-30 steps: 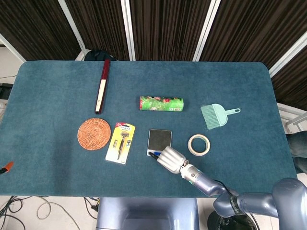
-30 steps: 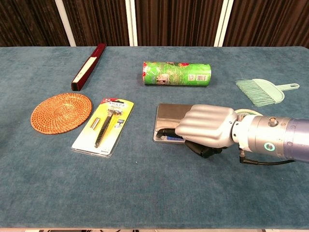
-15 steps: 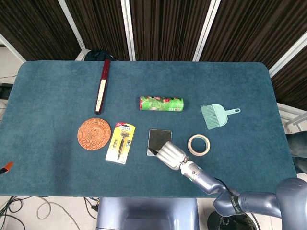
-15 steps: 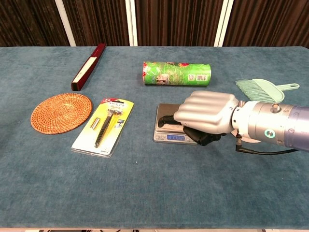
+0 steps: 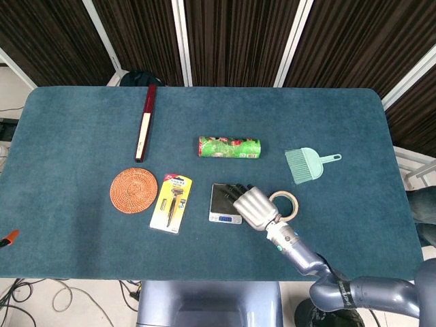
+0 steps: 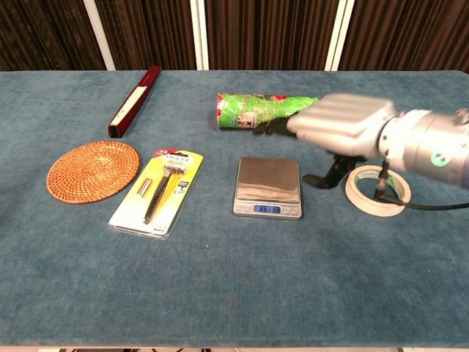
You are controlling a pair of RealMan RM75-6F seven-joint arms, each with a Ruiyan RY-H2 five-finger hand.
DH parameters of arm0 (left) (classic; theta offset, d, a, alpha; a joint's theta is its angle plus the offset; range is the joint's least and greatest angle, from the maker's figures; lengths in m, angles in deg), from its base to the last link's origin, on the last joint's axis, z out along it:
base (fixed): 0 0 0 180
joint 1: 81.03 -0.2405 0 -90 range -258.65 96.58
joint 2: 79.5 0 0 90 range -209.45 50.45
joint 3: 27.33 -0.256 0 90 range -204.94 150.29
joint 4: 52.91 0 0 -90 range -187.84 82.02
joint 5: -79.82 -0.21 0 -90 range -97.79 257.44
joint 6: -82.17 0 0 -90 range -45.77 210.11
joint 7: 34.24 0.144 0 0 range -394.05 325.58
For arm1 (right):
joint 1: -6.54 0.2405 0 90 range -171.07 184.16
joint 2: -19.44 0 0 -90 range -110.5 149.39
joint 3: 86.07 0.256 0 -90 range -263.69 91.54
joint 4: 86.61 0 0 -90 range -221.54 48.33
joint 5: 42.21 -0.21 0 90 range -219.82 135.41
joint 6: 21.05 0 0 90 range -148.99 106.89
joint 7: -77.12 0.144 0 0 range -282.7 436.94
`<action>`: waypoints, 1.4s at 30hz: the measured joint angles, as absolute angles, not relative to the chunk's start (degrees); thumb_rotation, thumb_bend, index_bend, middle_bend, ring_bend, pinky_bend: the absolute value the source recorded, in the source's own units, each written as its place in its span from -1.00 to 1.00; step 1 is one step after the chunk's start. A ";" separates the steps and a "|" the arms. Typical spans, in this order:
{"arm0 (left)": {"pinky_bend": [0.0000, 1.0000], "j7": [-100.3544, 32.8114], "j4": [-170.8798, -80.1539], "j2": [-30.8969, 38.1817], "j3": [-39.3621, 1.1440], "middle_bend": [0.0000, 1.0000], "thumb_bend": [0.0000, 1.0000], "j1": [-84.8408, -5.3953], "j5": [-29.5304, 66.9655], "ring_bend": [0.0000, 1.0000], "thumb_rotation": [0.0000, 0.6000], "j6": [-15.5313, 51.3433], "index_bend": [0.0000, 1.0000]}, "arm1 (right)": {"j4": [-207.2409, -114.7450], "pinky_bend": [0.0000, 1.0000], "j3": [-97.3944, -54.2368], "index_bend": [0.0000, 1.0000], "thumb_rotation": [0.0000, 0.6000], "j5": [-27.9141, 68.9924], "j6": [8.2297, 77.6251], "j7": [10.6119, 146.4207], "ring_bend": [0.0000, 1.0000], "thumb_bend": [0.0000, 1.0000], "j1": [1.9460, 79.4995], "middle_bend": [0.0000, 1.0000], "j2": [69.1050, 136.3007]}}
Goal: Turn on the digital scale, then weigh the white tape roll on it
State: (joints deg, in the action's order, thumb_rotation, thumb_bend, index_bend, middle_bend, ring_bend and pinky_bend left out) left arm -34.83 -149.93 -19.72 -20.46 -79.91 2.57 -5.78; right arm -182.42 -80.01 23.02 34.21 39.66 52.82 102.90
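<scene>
**Inspector A:** The table (image 5: 75,122), covered in teal cloth, carries all items. The right arm (image 6: 432,150) enters from the near right edge; the right hand (image 6: 341,125) is raised above the surface, fingers extended and apart, holding nothing. It sits over the gap between the digital scale (image 6: 268,185) and the white tape roll (image 6: 377,191). No left hand appears in either view.

**Inspector B:** Noted. The green roll (image 5: 229,147) lies on its side behind the scale. Left of it are the dark red flat box (image 5: 144,122), the woven coaster (image 5: 133,190) and the razor pack (image 5: 172,203); the dustpan-and-brush set (image 5: 308,163) lies at right.

**Inspector A:** The scale's platform is bare and its front display is lit blue. The tape roll lies flat on the cloth just right of the scale.
</scene>
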 measured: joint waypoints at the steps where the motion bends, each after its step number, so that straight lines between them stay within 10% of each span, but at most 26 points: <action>1: -1.00 -34.82 -149.93 -19.72 -20.45 -1.00 -1.00 -79.93 2.57 -1.00 1.00 -5.83 -1.00 | -183.11 -0.63 -79.75 -1.00 1.00 22.59 34.65 40.17 -0.80 -0.15 52.43 -0.87 102.09; 6: -1.00 -34.66 -150.05 -19.71 -20.40 -1.00 -1.00 -80.08 2.59 -1.00 1.00 -6.18 -1.00 | -186.12 -0.99 -79.01 -1.00 1.00 20.34 35.12 44.59 -0.91 -0.20 50.46 -0.92 97.08; 42: -1.00 -33.32 -150.44 -19.35 -20.07 -1.00 -1.00 -80.30 3.22 -1.00 1.00 -6.73 -1.00 | -173.15 -1.00 -83.75 -1.00 1.00 21.86 25.51 61.14 -0.91 -0.29 46.72 -0.96 99.81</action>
State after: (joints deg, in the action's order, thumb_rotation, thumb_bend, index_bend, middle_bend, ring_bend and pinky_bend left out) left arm -33.32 -150.44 -19.35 -20.07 -80.30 3.22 -6.73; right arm -173.15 -83.75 21.86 25.51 61.14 46.72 99.81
